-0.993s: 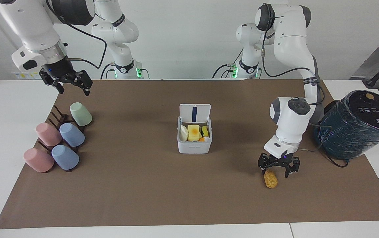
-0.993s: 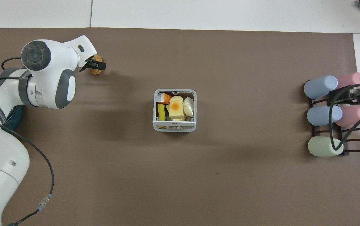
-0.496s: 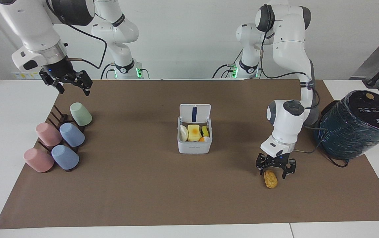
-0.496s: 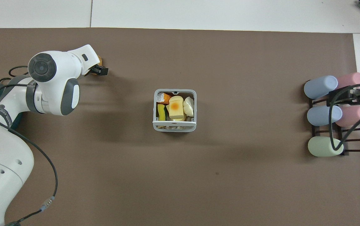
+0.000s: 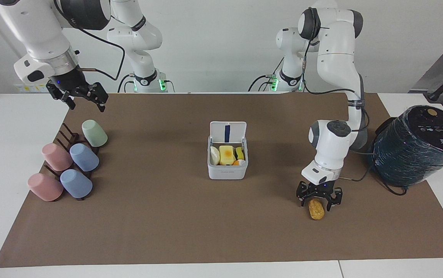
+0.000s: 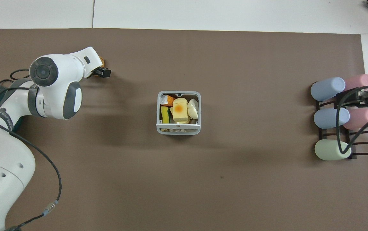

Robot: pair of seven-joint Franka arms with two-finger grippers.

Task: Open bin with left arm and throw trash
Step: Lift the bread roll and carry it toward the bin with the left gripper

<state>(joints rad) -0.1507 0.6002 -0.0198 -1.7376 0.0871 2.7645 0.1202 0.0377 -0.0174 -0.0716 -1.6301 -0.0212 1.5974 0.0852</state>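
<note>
The white bin (image 5: 227, 172) stands mid-table with its lid (image 5: 228, 131) hinged upright. It holds the pale yellow block with a browned spot (image 5: 227, 154), the orange wedge (image 5: 236, 162) and other food pieces. The bin also shows in the overhead view (image 6: 178, 130). The bumpy brown oval (image 5: 316, 210) lies on the mat toward the left arm's end. My left gripper (image 5: 318, 201) is open, low over the oval's end that is nearer to the robots, with a finger on each side. In the overhead view the wrist hides most of the oval (image 6: 101, 60). My right gripper (image 5: 85, 102) waits open, raised above the cups.
A dark rack holds several pastel cups (image 5: 84, 157) at the right arm's end. A large dark teal wrapped cylinder (image 5: 414, 148) lies at the left arm's end, close to the left arm's elbow. A brown mat (image 5: 159, 216) covers the table.
My left gripper has come down and shifted slightly toward the bin, so its fingers now straddle the brown oval's end. The oval, the bin and the right arm have not moved.
</note>
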